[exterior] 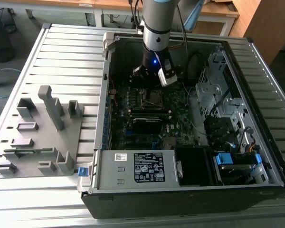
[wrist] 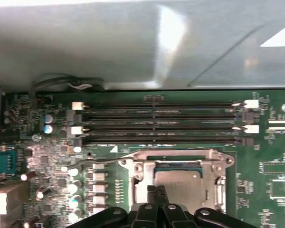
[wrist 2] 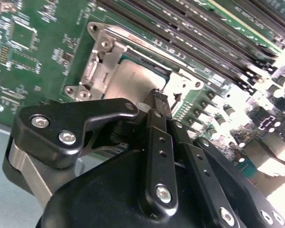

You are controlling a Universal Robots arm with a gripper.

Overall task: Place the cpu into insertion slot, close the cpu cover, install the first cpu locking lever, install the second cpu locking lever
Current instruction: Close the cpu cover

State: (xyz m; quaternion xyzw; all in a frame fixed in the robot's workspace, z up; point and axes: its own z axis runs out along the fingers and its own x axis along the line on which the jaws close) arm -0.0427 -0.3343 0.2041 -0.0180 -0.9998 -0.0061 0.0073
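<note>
1. Your ribbed metal surface (exterior: 61, 52) carries an open computer case (exterior: 100, 123). A grey fixture tray (exterior: 42, 137) lies just beside the case on the exterior view's left.
2. The arm (exterior: 156, 23) stands nearly vertical over the case, wrist pointing down at the green motherboard (wrist: 275, 156).
3. The insertion slot (exterior: 154, 97) sits mid-board, beside the long memory slots (wrist: 156, 123).
4. The cpu cover (wrist: 137, 173) appears to lie flat over the slot.
5. The cpu (wrist: 180, 183) is seated in the slot, its silver top showing through the cover's opening.
6. The gripper (wrist 2: 156, 97) hangs low at the cpu's edge. Its fingers (wrist 2: 154, 133) are pressed together with nothing between them. You cannot tell whether the tips touch the chip.
7. A thin wire lever (wrist: 133, 154) runs along the side of the cover nearest the memory slots. Whether it is hooked is unclear.
8. Judging by this, placing the chip is done and the cover seems to be down, so you are at the lever work.
9. Any move from here calls for small, exact travel, with the closed tips kept off the chip's top and clear of the memory slots.
</note>
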